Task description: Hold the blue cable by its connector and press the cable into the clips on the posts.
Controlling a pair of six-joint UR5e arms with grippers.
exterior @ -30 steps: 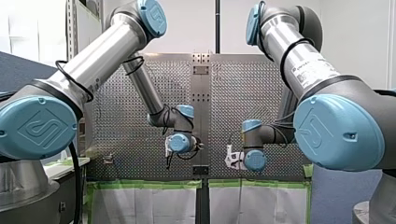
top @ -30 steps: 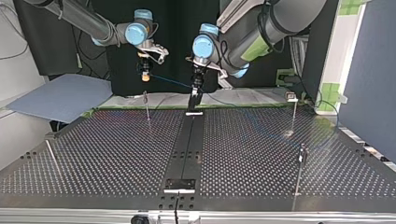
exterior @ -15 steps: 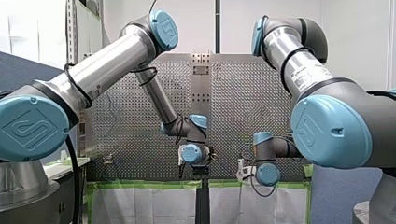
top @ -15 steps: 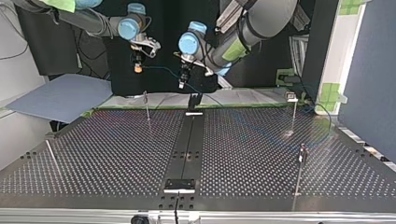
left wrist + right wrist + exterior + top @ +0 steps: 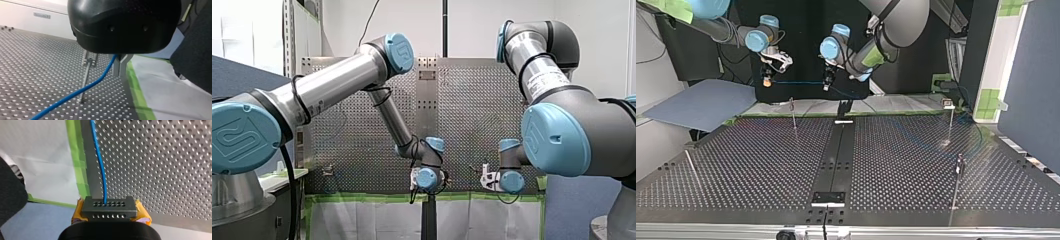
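Observation:
In the top view the blue cable (image 5: 796, 82) runs nearly level and taut between my two grippers, above the table's far edge. My right gripper (image 5: 767, 83) hangs at that view's left. In the right wrist view its yellow pads (image 5: 142, 214) are shut on the black connector (image 5: 109, 205), and the blue cable (image 5: 100, 165) leaves the connector ahead. My left gripper (image 5: 826, 87) holds the cable further along. In the left wrist view its metal fingers (image 5: 119, 65) are shut on the blue cable (image 5: 98, 79), above a thin post (image 5: 85, 80).
Thin clip posts stand on the perforated table (image 5: 761, 170): one near the far edge (image 5: 793, 112), two at the top view's right (image 5: 951, 120) (image 5: 958, 172), and one leaning at its left (image 5: 691, 167). Loose cable (image 5: 916, 132) trails over the table to the right. A black rail (image 5: 836, 155) runs down the middle.
Both arms have moved toward the top view's left and come down, carrying the cable along. The stretch between the grippers has gone from slanted to nearly level.

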